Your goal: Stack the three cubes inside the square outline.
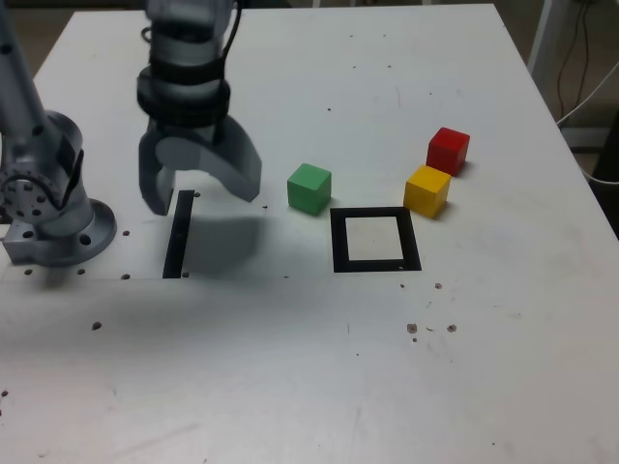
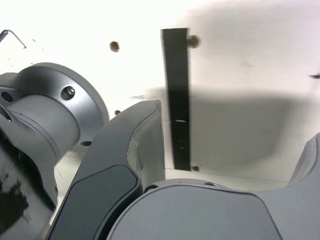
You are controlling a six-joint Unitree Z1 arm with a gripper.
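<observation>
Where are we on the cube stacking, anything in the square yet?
Nothing is done yet: the square outline has only its white centre showing. The green cube, yellow cube and red cube all sit on the table outside it, unstacked. The gripper is open and holds nothing, hovering over the straight black strip. All three picks and placements are left.

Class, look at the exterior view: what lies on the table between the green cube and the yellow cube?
Nothing stands between the green cube and the yellow cube; in the exterior view only the black square outline lies there, slightly to the front.
</observation>
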